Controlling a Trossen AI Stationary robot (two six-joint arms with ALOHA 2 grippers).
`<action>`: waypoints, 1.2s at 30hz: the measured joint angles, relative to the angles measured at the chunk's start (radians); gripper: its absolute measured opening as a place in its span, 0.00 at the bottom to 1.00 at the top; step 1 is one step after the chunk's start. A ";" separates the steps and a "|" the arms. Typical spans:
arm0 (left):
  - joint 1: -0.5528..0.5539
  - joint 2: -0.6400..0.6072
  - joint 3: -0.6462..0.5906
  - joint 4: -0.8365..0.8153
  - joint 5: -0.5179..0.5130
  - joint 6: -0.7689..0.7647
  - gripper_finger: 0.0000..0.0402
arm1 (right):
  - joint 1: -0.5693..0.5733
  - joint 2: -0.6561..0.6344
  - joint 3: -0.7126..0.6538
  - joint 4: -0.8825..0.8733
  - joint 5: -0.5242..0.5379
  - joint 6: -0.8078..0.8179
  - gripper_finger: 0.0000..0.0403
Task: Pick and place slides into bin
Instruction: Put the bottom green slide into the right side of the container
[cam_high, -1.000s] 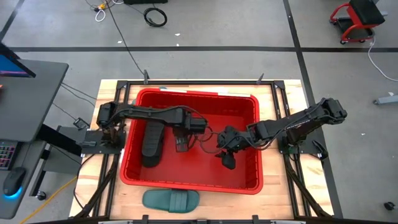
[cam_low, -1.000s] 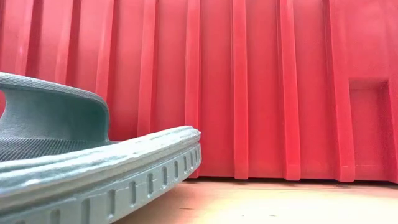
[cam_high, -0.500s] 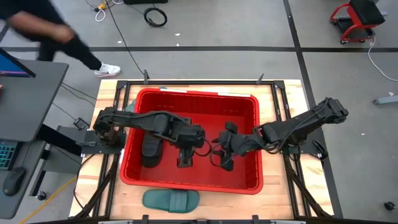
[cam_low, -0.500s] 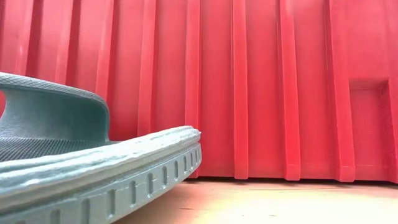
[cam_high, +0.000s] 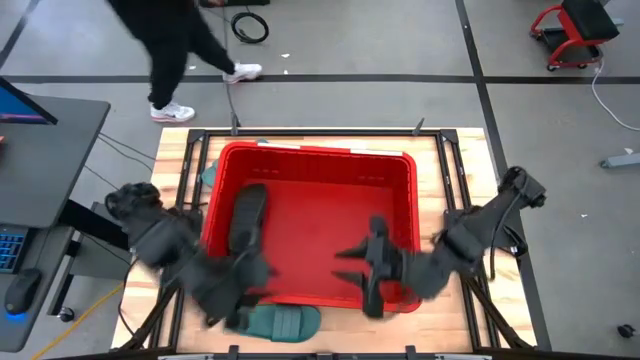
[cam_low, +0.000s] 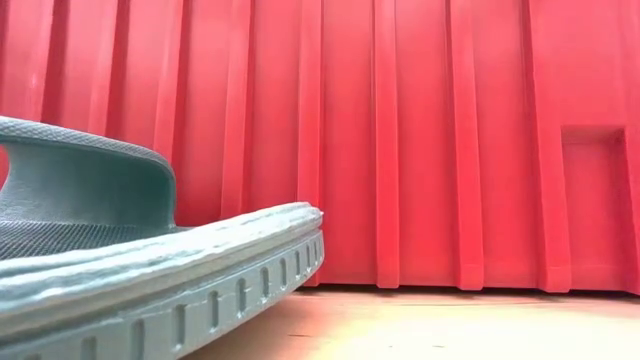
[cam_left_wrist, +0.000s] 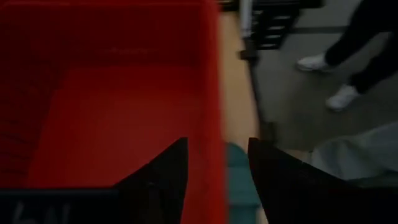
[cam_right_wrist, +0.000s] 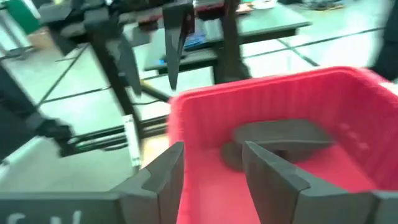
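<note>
Bin (cam_high: 308, 170) mid-table holds one black slide (cam_high: 246, 220) at its left wall. Teal slide (cam_high: 282, 322) lies outside, touching the near wall. Left gripper (cam_high: 236, 300) hovers beside it, fingers parted, empty. Right gripper (cam_high: 368, 272) over the near rim, likewise parted, empty. Rubber judged light, flexible; the strap offers best hold.

Red bin (cam_high: 315, 158) mid-table; black slide (cam_high: 246, 218) inside, left; teal slide (cam_high: 282, 322) outside by near wall.
</note>
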 joint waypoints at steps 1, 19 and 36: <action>-0.040 -0.002 0.000 0.000 -0.014 -0.023 0.43 | 0.019 0.029 0.032 -0.007 0.000 0.002 0.42; -0.544 0.131 -0.001 -0.004 -0.089 -0.493 0.40 | 0.139 0.493 0.496 -0.055 -0.139 0.178 0.41; -0.629 0.308 -0.002 -0.211 -0.207 -0.864 0.41 | 0.125 0.518 0.485 -0.487 -0.315 0.467 0.41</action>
